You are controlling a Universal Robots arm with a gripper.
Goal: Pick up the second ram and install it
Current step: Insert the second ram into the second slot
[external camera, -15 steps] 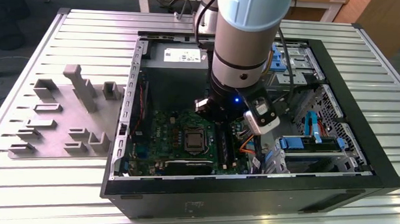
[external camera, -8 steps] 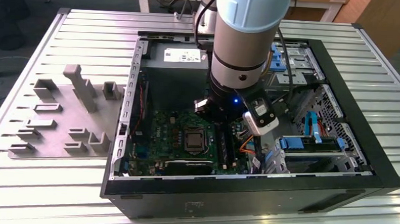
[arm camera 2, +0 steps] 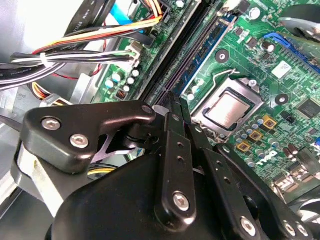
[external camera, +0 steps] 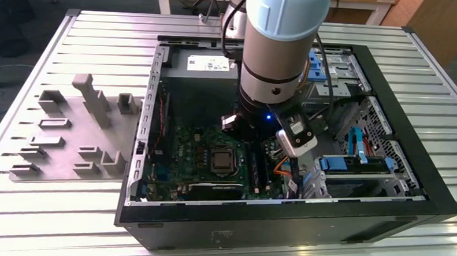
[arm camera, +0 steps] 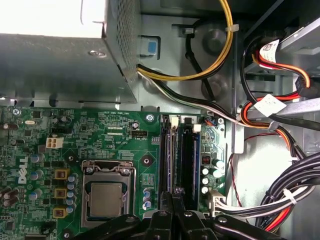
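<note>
Slatted metal counter (external camera: 101, 35), open PC case (external camera: 286, 223) mid-counter. Claw (arm camera: 175, 192) pinched narrow atop 2nd ram (arm camera: 170, 155), upright in slot beside CPU socket (arm camera: 106, 197). Likely seating step; calls for straight, even downward push.

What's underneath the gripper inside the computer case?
Long black memory slots run under the gripper, next to the processor socket. A blue-green ram stick sits in one slot. The gripper covers part of the slots, so what lies there is hidden.
</note>
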